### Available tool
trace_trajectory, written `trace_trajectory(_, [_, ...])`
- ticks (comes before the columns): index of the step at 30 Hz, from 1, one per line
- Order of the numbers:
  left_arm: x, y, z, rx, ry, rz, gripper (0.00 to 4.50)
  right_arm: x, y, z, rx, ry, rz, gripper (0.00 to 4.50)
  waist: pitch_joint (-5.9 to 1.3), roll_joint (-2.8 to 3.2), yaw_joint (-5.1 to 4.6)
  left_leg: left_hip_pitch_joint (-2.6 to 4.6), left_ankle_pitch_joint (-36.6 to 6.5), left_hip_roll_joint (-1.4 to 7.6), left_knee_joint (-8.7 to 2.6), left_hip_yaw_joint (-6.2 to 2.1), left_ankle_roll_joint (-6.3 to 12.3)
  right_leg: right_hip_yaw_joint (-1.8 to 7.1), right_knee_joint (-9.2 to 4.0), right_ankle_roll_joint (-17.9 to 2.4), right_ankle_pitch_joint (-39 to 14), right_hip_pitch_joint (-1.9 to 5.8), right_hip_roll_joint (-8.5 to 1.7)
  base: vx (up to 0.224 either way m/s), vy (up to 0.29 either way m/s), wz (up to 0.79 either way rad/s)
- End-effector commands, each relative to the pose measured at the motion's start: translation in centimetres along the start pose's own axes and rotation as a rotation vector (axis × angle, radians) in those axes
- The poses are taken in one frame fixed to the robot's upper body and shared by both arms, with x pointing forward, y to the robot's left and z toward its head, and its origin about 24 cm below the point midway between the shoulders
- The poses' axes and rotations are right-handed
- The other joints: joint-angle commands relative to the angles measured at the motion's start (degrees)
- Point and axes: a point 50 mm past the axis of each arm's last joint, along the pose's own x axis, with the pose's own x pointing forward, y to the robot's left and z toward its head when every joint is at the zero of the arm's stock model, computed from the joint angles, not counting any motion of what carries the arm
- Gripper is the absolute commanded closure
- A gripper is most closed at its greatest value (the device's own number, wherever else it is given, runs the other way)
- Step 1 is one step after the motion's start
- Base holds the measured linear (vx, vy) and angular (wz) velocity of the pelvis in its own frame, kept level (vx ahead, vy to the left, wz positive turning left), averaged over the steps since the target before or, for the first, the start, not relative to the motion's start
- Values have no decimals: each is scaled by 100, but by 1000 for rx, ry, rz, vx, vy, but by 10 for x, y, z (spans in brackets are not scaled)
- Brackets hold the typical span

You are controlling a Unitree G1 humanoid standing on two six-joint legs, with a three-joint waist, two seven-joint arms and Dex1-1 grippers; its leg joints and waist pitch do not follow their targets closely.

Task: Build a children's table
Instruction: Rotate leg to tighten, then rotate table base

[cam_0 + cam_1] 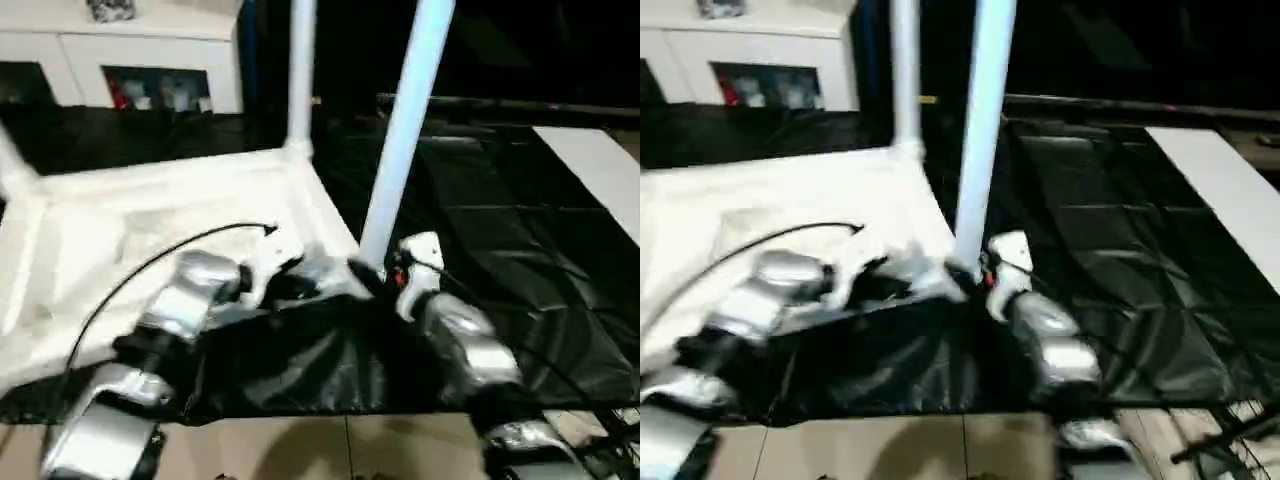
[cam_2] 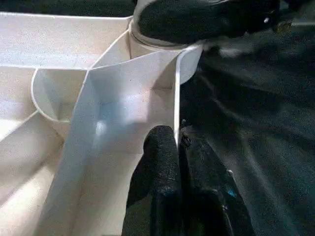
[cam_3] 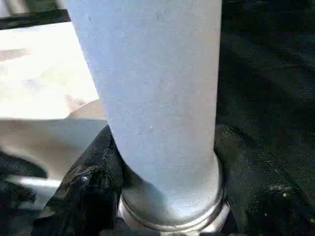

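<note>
A: Leg [image 1: 405, 130] is standing nearly upright in the near right corner socket of the overturned white top [image 1: 150, 230], which is lying ribbed side up on the black-covered tabletop [image 1: 520, 250]. The right end effector [image 3: 167, 196] is wrapping its black fingers [image 3: 93, 187] around the leg's flared base, one finger on each side.

B: And the other arm?

A: The left end effector [image 2: 170, 162] is pinching the top's thin outer wall just beside that same socket, fingers narrowed onto the plastic. A second leg [image 1: 300, 70] is already rising from the far corner.

B: So which way is the work running?

A: Straight down, by my reading. The leg's long axis is pointing up out of the socket, slightly tilted, so the right arm, the nearer one, is probably seating it while the left steadies the top. Whether it is fully home, I cannot tell.
</note>
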Motion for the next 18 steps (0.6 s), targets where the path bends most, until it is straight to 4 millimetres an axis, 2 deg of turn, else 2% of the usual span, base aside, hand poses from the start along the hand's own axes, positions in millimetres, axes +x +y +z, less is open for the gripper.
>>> trace_trajectory(1, [18,-9,24,70,-62,-26,450,15,38,-7,2,34,118,201,-300,124,-30,67,-2553,93,-429,-115,-116,149,-618,-540,-3307,153,-291,0,0,0])
trace_trajectory(6, [16,-7,18,91,-34,-35,450,12,28,-1,-35,3,83,201,-303,134,-25,54,-2466,109,-452,-87,-60,191,-560,-780,-2698,157,-264,0,0,0])
trace_trajectory(7, [16,-7,17,93,-32,-35,450,12,27,-1,-35,3,79,145,-308,142,-19,59,-2436,116,-454,-82,-61,202,-540,-841,-2569,159,-265,0,0,0])
trace_trajectory(8, [14,-5,15,90,-26,-24,450,8,21,0,-47,-2,83,131,-304,137,-21,57,-2433,118,-457,-78,-56,205,-537,-861,-2528,158,-262,0,0,0])
trace_trajectory(9, [11,-2,12,86,-20,-9,450,-1,10,2,-87,-4,91,131,-304,133,-13,52,-2406,116,-454,-70,-43,210,-531,-884,-2471,170,-262,0,0,0])
trace_trajectory(11, [10,-2,11,85,-19,-8,450,-3,7,3,-99,0,93,125,-316,136,19,84,-2349,124,-436,-47,-3,226,-526,-930,-2339,152,-266,0,0,0])
trace_trajectory(12, [10,-1,11,85,-18,-3,450,-6,4,3,-108,6,98,111,-315,129,18,73,-2299,124,-440,-44,6,231,-518,-959,-2266,160,-265,0,0,0])
trace_trajectory(13, [8,1,10,85,-19,8,450,-15,-5,5,-142,12,125,97,-330,121,43,43,-2107,126,-436,-35,46,234,-485,-1017,-2041,204,-261,0,0,0])
trace_trajectory(14, [8,1,10,85,-19,8,450,-15,-5,5,-142,12,125,97,-328,127,67,59,-2061,131,-432,-24,61,239,-486,-1026,-1953,193,-254,0,0,0])
trace_trajectory(15, [7,2,10,79,-27,15,450,-24,-13,8,-181,16,153,91,-330,111,90,81,-2033,137,-414,2,118,251,-474,-1084,-1815,175,-245,0,0,0])
trace_trajectory(16, [5,3,10,80,-39,16,450,-34,-21,14,-182,5,184,87,-333,87,96,42,-1965,132,-416,2,175,247,-462,-1093,-1799,220,-246,0,0,0])
trace_trajectory(18, [4,3,10,74,-47,24,450,-43,-27,19,-172,-5,214,87,-345,90,98,-18,-1743,136,-419,-8,229,247,-428,-1099,-1642,263,-258,0,0,0])
